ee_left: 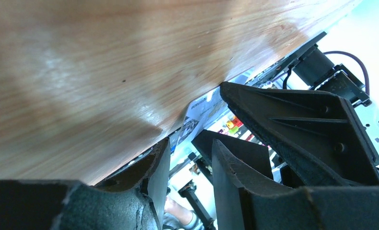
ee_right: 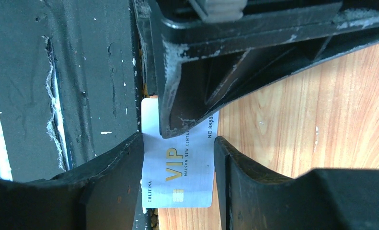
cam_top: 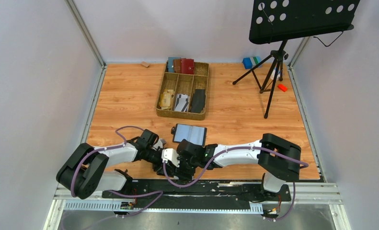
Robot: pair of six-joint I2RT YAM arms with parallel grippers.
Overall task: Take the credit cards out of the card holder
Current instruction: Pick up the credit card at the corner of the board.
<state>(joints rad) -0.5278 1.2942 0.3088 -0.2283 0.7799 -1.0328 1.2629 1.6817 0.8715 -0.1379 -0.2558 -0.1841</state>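
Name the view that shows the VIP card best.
Right wrist. The card sits mid-frame between the right fingers, its VIP print readable and only its top covered. The top view does not show it. The left wrist view gives no sure sight of it.

The card (ee_right: 178, 182) is pale bluish-white with gold VIP lettering and a gold chip. The table (cam_top: 130, 91) shows orange-brown wood grain. The card holder (cam_top: 189, 133) is black at the rim, grey-blue inside. The tray (cam_top: 159, 103) is tan, its wallets (cam_top: 180, 65) blue, brown and red. The cables (cam_top: 128, 128) are purple.
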